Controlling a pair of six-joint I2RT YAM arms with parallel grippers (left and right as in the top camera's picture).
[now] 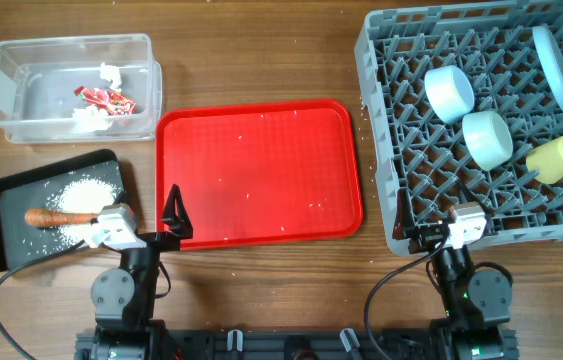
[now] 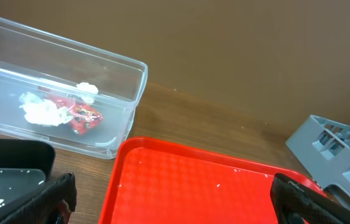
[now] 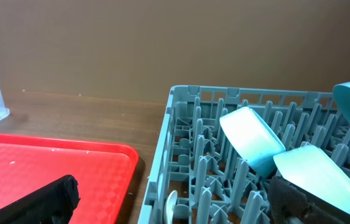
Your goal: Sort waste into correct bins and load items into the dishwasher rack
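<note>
The clear tub (image 1: 21, 55) at the far left holds the red wrapper (image 1: 106, 98) and white paper scraps (image 1: 89, 118); they also show in the left wrist view (image 2: 81, 118). The black tray (image 1: 6, 215) holds rice grains (image 1: 86, 190) and a tool with a brown wooden handle. The grey rack (image 1: 381, 60) at the right holds the pale-blue plate (image 1: 554, 65), white-blue bowl (image 1: 448, 92), pale-green bowl (image 1: 487, 138) and yellow cup (image 1: 557, 158). My left gripper (image 1: 175, 222) is open and empty over the red tray's near left edge. My right gripper (image 3: 175, 208) is open and empty at the rack's near left corner.
The bright red tray (image 1: 261, 170) lies in the middle between the black tray and the rack, with a few white specks on it. A white spoon-like piece (image 3: 170, 205) stands among the rack's pegs near its corner. Cables run along the table's front edge.
</note>
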